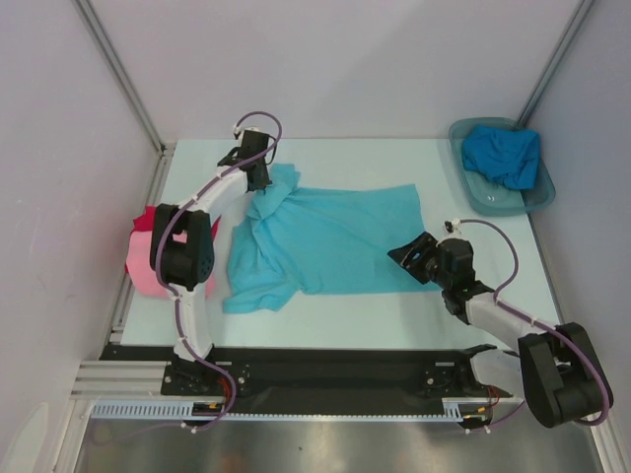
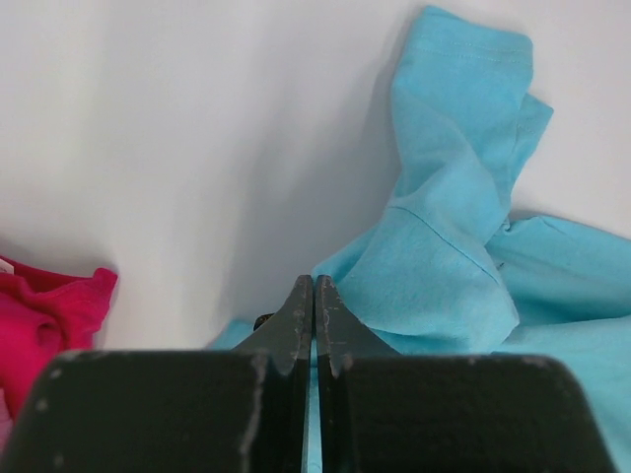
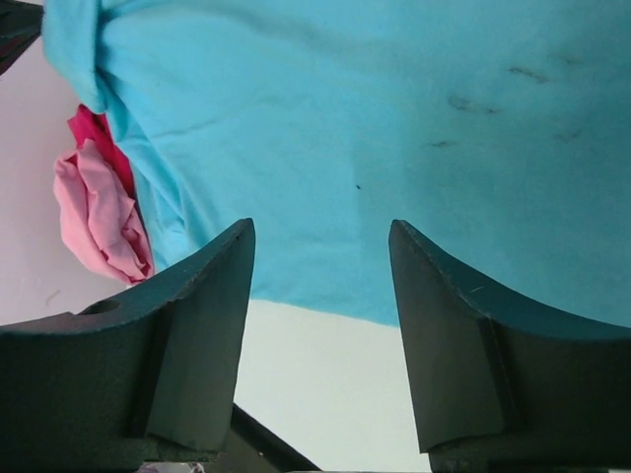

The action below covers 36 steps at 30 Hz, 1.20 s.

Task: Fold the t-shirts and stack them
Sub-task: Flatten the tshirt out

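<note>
**At the far left corner of the shirt, a pinch is set for the fold**

On the counter [image 1: 345, 315], between the two arms, the turquoise t-shirt [image 1: 330, 241] is spread nearly flat, its body smooth and its left side rumpled. The left hand [image 1: 262, 183] is placed at the far sleeve [image 1: 283, 177], where the cloth is bunched upward. In the left wrist view its fingers [image 2: 301, 315] are pressed fully together at the edge of the turquoise fabric. Whether a fold is actually caught between them cannot be told. This spot was probably chosen because a corner pinched there allows that side to be lifted and carried across the body.

The right hand [image 1: 409, 254] is held just above the near right hem, tilted toward the cloth. Its jaws stand roughly half apart with nothing between them, and only turquoise fabric and bare counter are seen through the gap. It appears to be lined up for the matching corner, so that both ends can be raised together and the fold kept straight.

At the left edge, the pink t-shirt [image 1: 148, 266] and the red t-shirt [image 1: 146, 219] are lying together as a pile, partly hidden by the left arm. The deeper blue t-shirt [image 1: 503, 156] lies crumpled in the grey tub [image 1: 463, 182] at the far right, unfolded. The task is judged to be about midway.
</note>
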{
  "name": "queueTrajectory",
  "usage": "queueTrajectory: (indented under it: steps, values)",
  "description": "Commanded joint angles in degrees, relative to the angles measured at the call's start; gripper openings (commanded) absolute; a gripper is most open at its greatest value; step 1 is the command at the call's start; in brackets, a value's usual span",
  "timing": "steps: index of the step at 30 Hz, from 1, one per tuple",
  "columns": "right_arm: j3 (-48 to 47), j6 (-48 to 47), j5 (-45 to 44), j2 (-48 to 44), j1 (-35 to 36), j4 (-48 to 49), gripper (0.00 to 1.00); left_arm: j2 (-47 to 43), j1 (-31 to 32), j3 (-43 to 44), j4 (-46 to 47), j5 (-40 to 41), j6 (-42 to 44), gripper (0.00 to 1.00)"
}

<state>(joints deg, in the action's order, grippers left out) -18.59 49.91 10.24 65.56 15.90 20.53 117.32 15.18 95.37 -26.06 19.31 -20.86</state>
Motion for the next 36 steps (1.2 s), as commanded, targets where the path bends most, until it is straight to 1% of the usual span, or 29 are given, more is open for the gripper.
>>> queueTrajectory:
  steps: [1,2,3,5,7,9,11,17,23,31,36]
  values:
    - [-2.24,-1.22,-2.76,-1.57,0.01,-6.46,0.64,-1.48,-0.41,0.87,0.4,-0.06,0.48,0.01]
    - [-2.33,-1.13,-5.03,-2.62,0.01,-8.04,0.65,-1.56,-0.41,0.78,0.4,-0.58,0.3,0.01]
    - [-2.33,-0.52,-6.62,-3.41,0.01,-12.4,0.68,-1.57,-0.33,0.69,0.57,-1.2,0.12,0.01]
    - [-1.63,0.44,-10.22,-5.43,-0.43,-17.69,0.68,-1.83,-0.33,0.52,1.01,-1.73,-0.14,0.0]
    - [0.56,1.06,-14.18,-7.63,-1.48,-19.39,0.69,-2.0,-0.33,0.69,1.02,-2.0,-0.23,0.0]
    - [1.8,2.03,-14.2,-10.7,-2.8,-20.18,0.68,-2.09,-0.33,0.78,1.1,-2.17,-0.06,0.01]
    - [1.98,2.56,-15.59,-12.29,-3.68,-25.08,0.68,-2.09,-0.33,0.87,1.02,-2.26,0.03,0.0]
    - [2.51,6.07,-18.06,-18.01,-4.48,-33.35,0.66,-2.27,-0.33,0.69,1.28,-2.52,-0.06,0.01]
    - [1.8,6.78,-19.29,-18.1,-4.48,-37.4,0.66,-2.79,-0.33,0.52,1.28,-2.79,-0.14,0.0]
    - [0.39,7.39,-24.56,-21.35,-4.74,-45.67,0.66,-3.5,-0.33,0.16,1.37,-2.52,0.38,0.0]
    - [1.54,7.31,-24.66,-20.74,-6.23,-44.01,0.65,-3.94,-0.33,-0.45,1.72,-3.05,0.03,0.0]
